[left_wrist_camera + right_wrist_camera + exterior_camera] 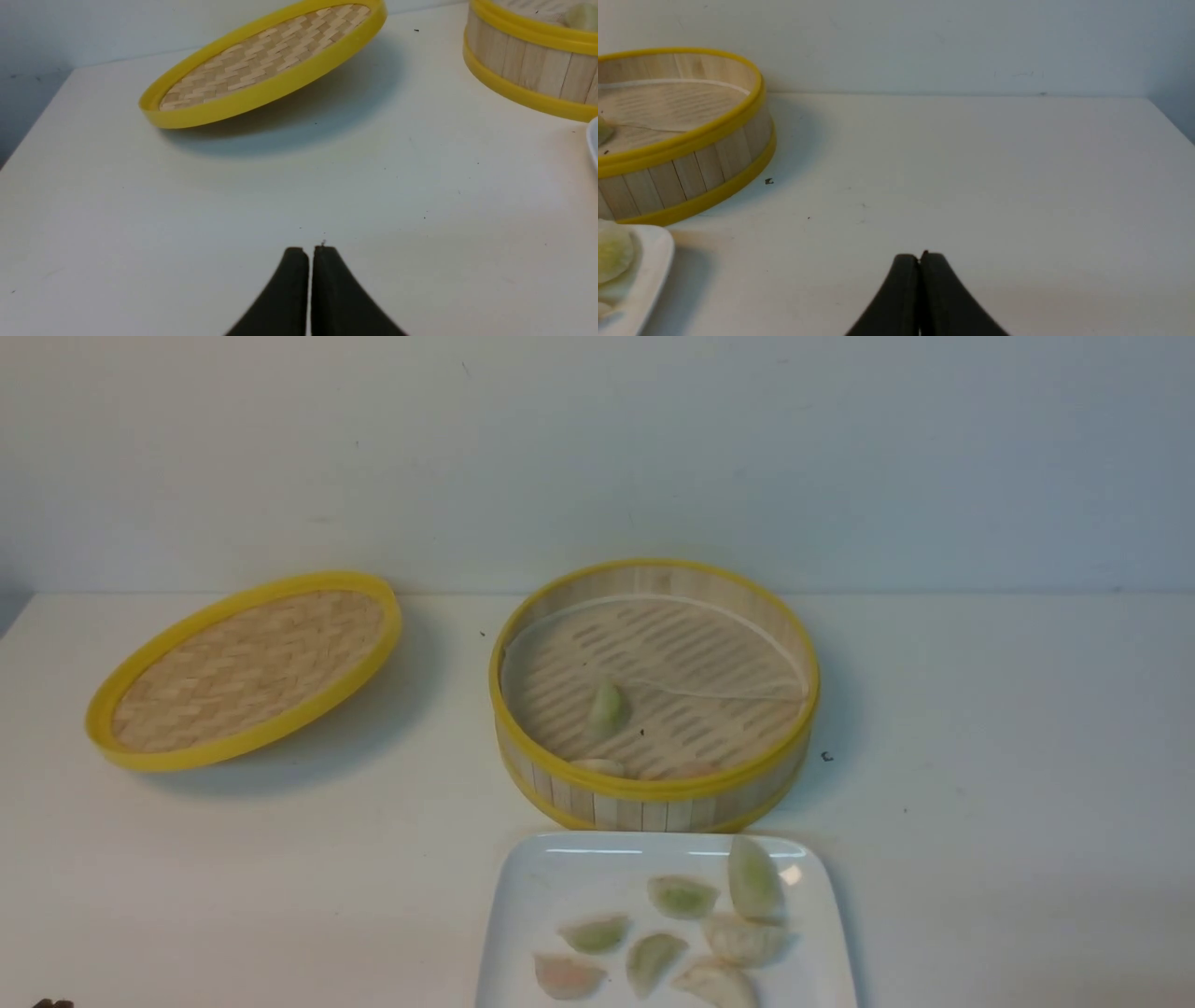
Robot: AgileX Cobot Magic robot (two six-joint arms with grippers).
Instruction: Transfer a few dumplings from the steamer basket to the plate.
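Both arms hang back over bare tabletop, the left gripper (310,252) and right gripper (920,259) each with jaws pressed together, nothing held. Between them, nearest, the glossy white squarish plate (523,896) carries seven pale crescent dumplings (681,896), one tilted on edge that might topple. Beyond sits the yellow-rimmed bamboo steamer basket (653,791); its thin liner could snag on a reaching jaw. No writing anywhere.
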